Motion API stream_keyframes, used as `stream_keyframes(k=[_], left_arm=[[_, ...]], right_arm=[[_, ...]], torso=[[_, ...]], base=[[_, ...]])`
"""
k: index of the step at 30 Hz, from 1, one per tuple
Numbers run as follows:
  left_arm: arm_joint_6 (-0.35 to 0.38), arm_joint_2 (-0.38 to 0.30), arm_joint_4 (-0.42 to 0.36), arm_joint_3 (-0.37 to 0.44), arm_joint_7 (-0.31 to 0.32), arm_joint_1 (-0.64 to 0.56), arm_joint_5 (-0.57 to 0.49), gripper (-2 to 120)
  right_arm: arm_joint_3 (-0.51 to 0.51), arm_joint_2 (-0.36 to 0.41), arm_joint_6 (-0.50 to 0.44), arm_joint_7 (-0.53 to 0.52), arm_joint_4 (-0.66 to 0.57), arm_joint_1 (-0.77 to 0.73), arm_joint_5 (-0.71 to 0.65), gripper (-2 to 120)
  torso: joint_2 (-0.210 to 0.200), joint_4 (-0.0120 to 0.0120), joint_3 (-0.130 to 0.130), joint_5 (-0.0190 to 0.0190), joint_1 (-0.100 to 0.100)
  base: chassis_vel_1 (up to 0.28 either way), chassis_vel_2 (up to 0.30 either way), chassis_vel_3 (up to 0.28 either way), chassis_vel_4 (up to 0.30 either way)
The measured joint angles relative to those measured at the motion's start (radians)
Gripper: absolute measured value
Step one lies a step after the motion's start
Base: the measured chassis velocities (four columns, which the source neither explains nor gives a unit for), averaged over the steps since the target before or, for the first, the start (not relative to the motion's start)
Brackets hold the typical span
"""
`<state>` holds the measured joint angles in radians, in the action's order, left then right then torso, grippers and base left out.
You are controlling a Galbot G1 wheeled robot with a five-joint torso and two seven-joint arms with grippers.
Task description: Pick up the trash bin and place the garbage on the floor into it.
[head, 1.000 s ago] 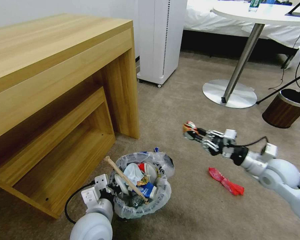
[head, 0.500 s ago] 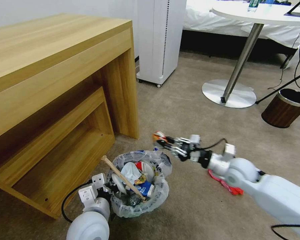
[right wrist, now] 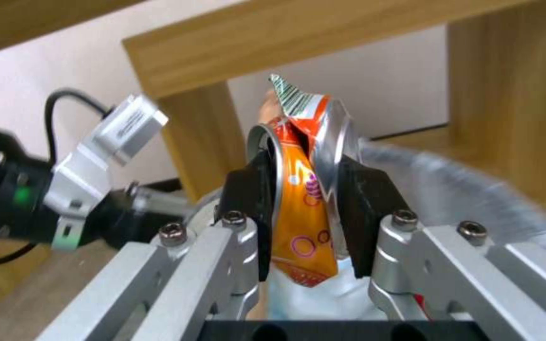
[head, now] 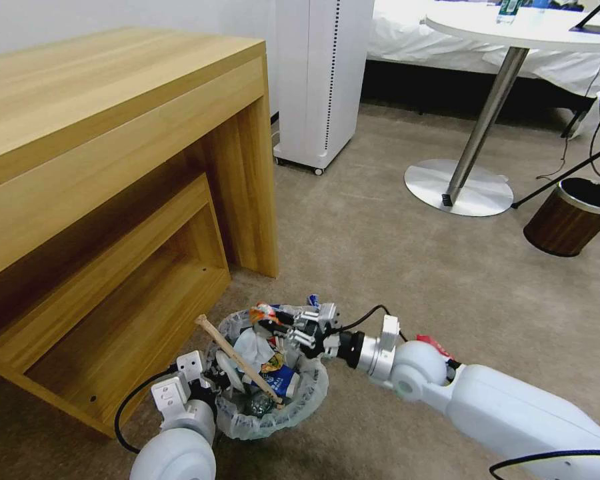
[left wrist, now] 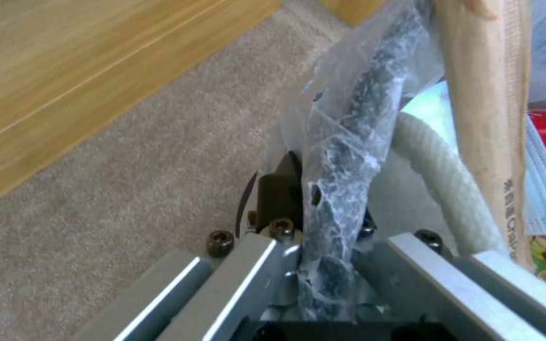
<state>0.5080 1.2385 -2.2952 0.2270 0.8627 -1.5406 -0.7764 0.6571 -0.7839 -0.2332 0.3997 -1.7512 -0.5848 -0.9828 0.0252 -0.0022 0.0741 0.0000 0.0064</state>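
Crushed orange can (right wrist: 301, 208) pinched in my right gripper (head: 271, 321) above the trash bin (head: 293, 410), whose 9 o'clock rim my left gripper (head: 215, 395) clamps; next: release.

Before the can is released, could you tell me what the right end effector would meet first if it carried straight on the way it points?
Probably the wooden stick slanting over the trash bin; the right end effector points across the bin's mouth, though depth is uncertain.
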Motion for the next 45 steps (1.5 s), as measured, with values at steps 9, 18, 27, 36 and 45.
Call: stream_keyframes(k=[9, 18, 27, 36, 45], left_arm=[[0.007, 0.036, 0.007, -0.007, -0.005, -0.012, 0.032, 0], [0.01, 0.059, 0.011, -0.011, -0.014, -0.025, 0.056, 0], [0.013, 0.076, 0.016, -0.012, -0.02, -0.036, 0.082, 0], [0.014, 0.09, 0.015, -0.01, -0.036, -0.061, 0.123, 0], [0.024, 0.137, 0.009, -0.014, -0.068, -0.088, 0.19, 0]], right_arm=[[0.013, -0.004, 0.001, -0.007, -0.007, -0.008, 0.008, 21], [-0.029, 0.026, -0.011, 0.005, -0.017, -0.08, 0.042, 21], [-0.068, 0.041, -0.012, 0.04, -0.019, -0.109, 0.066, 39], [-0.088, 0.046, 0.0, 0.061, -0.021, -0.119, 0.073, 67], [-0.174, 0.062, 0.0, 0.033, -0.052, -0.137, 0.073, 98]], torso=[[0.0, 0.0001, 0.0, 0.0, 0.0], [0.0, -0.0001, 0.0, 0.0002, 0.0], [0.0, 0.0, 0.0, 0.0002, 0.0], [0.0, 0.0001, 0.0, 0.0002, 0.0], [0.0, 0.0001, 0.0, 0.0001, 0.0]], base=[[0.0, 0.0, 0.0, 0.0], [0.0, 0.0, 0.0, 0.0], [0.0, 0.0, 0.0, 0.0], [0.0, 0.0, 0.0, 0.0], [0.0, 0.0, 0.0, 0.0]])
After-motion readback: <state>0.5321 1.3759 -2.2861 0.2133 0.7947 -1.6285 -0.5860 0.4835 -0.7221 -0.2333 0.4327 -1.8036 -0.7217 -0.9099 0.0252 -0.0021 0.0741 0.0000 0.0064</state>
